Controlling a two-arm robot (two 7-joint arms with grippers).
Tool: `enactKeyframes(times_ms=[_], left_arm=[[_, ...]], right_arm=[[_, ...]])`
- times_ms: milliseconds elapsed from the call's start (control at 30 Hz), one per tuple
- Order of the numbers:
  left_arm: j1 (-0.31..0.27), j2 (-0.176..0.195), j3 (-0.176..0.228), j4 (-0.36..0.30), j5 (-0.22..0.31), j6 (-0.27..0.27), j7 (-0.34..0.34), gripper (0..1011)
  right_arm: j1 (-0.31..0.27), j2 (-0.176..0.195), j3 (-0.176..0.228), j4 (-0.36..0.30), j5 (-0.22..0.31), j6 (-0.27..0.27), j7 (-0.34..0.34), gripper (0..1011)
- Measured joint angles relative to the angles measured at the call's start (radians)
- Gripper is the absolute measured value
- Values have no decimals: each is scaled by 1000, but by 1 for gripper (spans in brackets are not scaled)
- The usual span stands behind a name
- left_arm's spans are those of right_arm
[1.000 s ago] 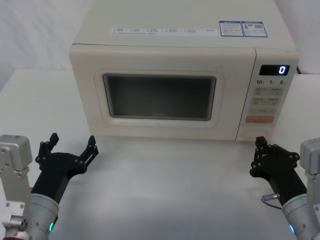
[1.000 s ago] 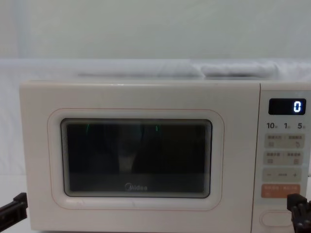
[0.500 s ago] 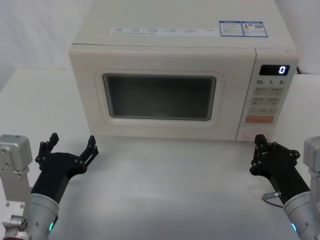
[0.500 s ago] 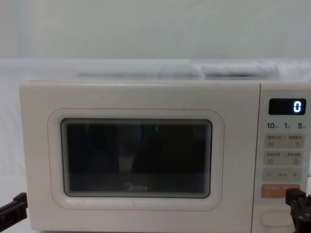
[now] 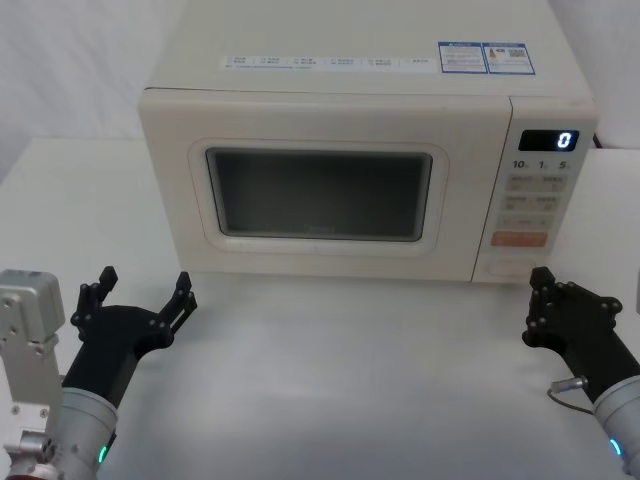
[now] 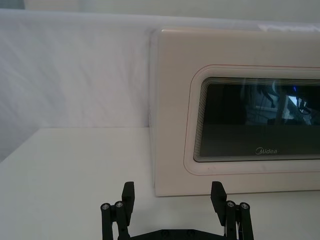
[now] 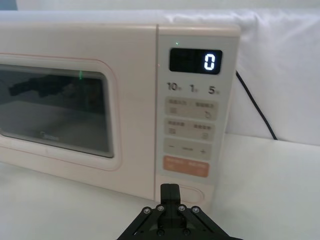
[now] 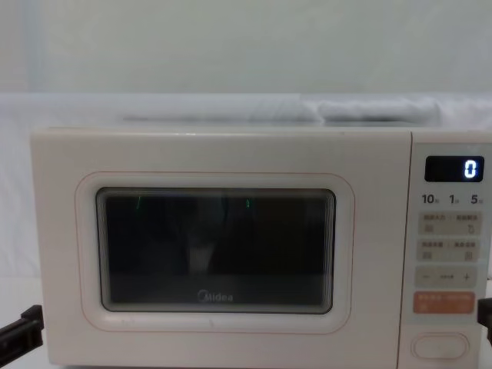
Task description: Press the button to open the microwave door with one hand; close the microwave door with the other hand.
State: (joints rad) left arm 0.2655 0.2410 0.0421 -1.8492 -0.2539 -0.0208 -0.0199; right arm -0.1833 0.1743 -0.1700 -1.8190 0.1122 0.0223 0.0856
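While the microwave door [image 5: 320,195] sits shut, right end effector [image 5: 541,300], closed, hovers near the button [image 5: 509,268]; left end effector [image 5: 140,292] spread wide

Black ridged tools [image 5: 135,305], silver wrists [image 5: 25,320]

White tabletop [image 5: 330,380], white draped backdrop [image 8: 231,46], perhaps fabric, soft even light

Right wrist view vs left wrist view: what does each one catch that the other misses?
Right wrist alone: the control panel with its display reading 0, the orange key, the button partly behind the shut right gripper, and a black cable beside the microwave. Left wrist alone: the open left gripper before the door's left edge, with bare table to that side. Both: the microwave door, shut, with its dark window and Midea logo.
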Motion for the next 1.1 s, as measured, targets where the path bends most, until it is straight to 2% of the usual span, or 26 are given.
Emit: enactKeyframes(times_ms=[300, 400, 767, 1100], left_arm=[[0, 0, 0, 0, 0, 0, 0, 1001], [0, 0, 0, 0, 0, 0, 0, 1001], [0, 0, 0, 0, 0, 0, 0, 1001], [0, 0, 0, 0, 0, 0, 0, 1001]], right_arm=[[27, -22, 38, 43, 11, 24, 17, 0], [40, -26, 40, 61, 11, 26, 22, 0], [121, -63, 31, 188, 10, 15, 35, 0], [161, -74, 42, 230, 36, 40, 44, 0]])
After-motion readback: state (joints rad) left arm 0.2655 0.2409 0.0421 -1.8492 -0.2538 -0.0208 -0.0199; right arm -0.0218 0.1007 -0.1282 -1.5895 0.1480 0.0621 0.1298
